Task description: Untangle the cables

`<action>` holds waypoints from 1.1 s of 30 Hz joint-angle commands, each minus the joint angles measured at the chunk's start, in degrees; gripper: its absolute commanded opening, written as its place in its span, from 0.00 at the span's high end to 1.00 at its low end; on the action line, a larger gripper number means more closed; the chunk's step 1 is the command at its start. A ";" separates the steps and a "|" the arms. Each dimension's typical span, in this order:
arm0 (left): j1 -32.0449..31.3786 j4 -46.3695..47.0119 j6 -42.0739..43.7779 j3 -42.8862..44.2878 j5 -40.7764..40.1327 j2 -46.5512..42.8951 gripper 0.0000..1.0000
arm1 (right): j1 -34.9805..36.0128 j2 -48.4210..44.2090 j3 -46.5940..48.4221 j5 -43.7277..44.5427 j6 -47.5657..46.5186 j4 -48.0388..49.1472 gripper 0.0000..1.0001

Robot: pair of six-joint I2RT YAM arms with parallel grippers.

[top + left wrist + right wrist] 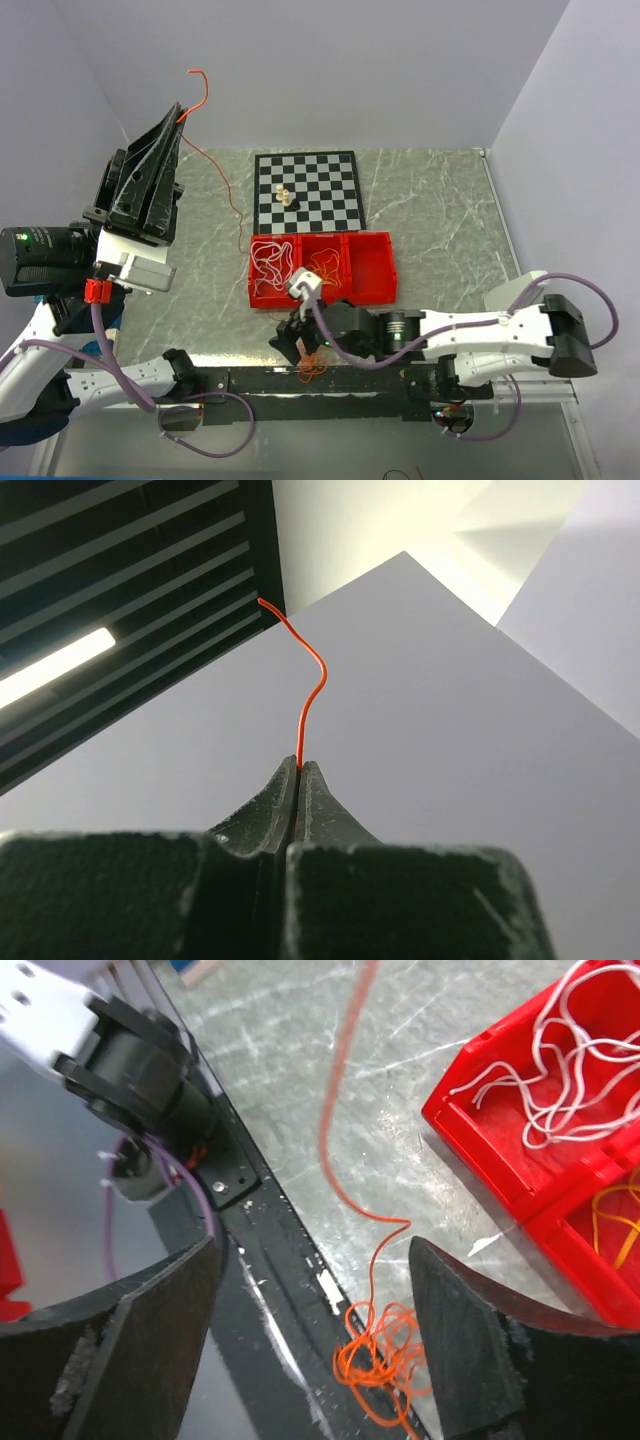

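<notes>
A red-orange cable (228, 190) runs from my raised left gripper (177, 116) down across the table to a red-orange tangle (312, 370) at the near edge. In the left wrist view the left gripper (299, 766) is shut on this cable (318, 676), whose free end curls above the tips. My right gripper (292, 338) is open well above the tangle. In the right wrist view its tips (313, 1260) stand wide apart, with the tangle (383, 1360) lying between them on the black rail. White cables (271, 264) and yellow-orange cables (326, 265) lie in a red tray (372, 293).
A chessboard (320, 195) with a few pieces (283, 196) lies behind the tray. The tray's right compartment (369, 262) holds nothing. A black rail (380, 382) runs along the near edge. White walls close the back and right.
</notes>
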 commanded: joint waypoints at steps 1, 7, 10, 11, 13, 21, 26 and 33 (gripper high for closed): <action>0.16 0.61 -1.73 1.58 -0.87 0.09 0.99 | -2.06 4.87 3.58 -1.99 -3.40 5.13 0.22; 0.07 0.70 -2.34 1.41 -0.95 -0.09 0.99 | -5.50 9.71 6.30 -5.14 -3.04 6.80 0.36; 0.16 0.78 -2.61 1.50 -1.22 -0.09 0.99 | -6.02 11.99 8.41 -6.20 -3.48 7.33 0.38; 0.07 0.87 -2.52 1.41 -1.22 -0.09 0.99 | -6.20 12.61 9.03 -6.73 -3.48 7.51 0.40; 0.07 1.05 -2.61 1.32 -1.39 -0.26 0.99 | -6.64 13.67 10.26 -7.87 -3.39 7.51 0.45; 0.16 0.70 -3.74 -1.31 -4.37 -2.02 0.96 | -7.78 10.52 12.46 -3.75 -2.95 1.90 1.00; 0.16 -5.70 -12.25 -7.54 -8.51 -5.27 0.65 | -7.78 1.47 15.88 0.82 -6.55 -4.61 1.00; 0.16 -18.97 -25.01 -18.96 -9.22 -10.63 0.10 | -7.78 -7.42 22.12 4.25 -11.03 -7.78 1.00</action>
